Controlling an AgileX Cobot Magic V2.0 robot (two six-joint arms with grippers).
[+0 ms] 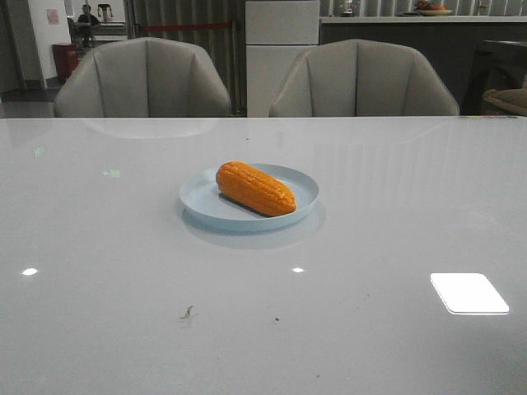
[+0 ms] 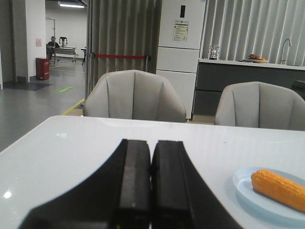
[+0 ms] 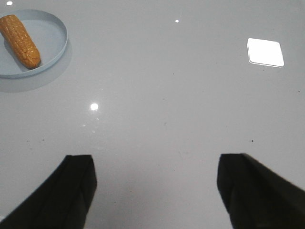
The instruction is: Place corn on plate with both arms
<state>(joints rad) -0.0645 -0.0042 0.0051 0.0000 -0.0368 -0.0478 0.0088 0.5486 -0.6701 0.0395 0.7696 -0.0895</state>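
On the left, the left gripper has its jaws pressed together on nothing, and from there the pale blue plate sits off to the right and a little farther out. At the middle of the glossy white tabletop lies the corn, already on the plate, its long axis slanting from far-left to near-right. Right of that, the right gripper hovers high over bare tabletop with jaws spread wide and empty, the corn lying to its far left. Neither arm looks clearly nearer. The placing appears done. Two grey chairs stand beyond the far edge, a pale cabinet behind them.
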